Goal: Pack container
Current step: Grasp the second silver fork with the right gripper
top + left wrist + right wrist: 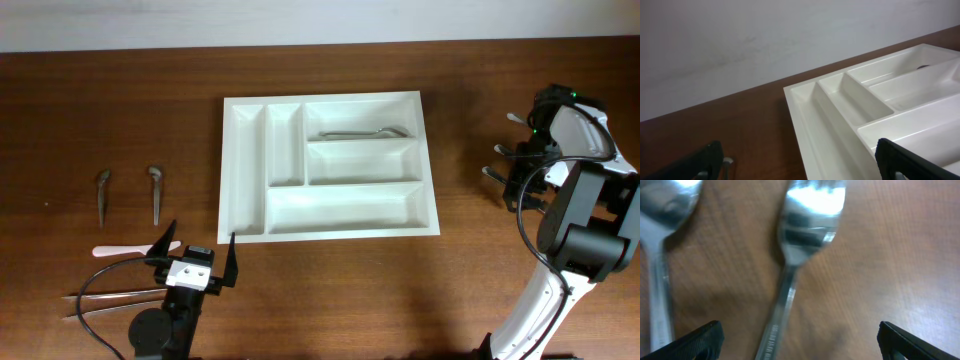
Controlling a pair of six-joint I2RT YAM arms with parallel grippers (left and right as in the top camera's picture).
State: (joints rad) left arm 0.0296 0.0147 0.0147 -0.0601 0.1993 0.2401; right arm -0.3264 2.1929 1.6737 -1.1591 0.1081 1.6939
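The container, a white cutlery tray (340,205), lies mid-table with two narrow upright compartments on its left and three long horizontal ones. A metal utensil (365,132) lies in the top horizontal compartment. My left gripper (197,258) is open and empty, just off the tray's front left corner; the left wrist view shows the tray (840,100) between its fingers (800,167). My right gripper (520,185) is open, low over cutlery to the right of the tray. The right wrist view shows a metal fork (805,230) between its open fingers (800,347) and a spoon (660,210) to the left.
Two metal spoons (103,192) (155,192) lie at the left. A pink utensil (125,251) and long thin metal pieces (110,300) lie by the left arm. More cutlery tips (492,175) (513,118) show beside the right arm.
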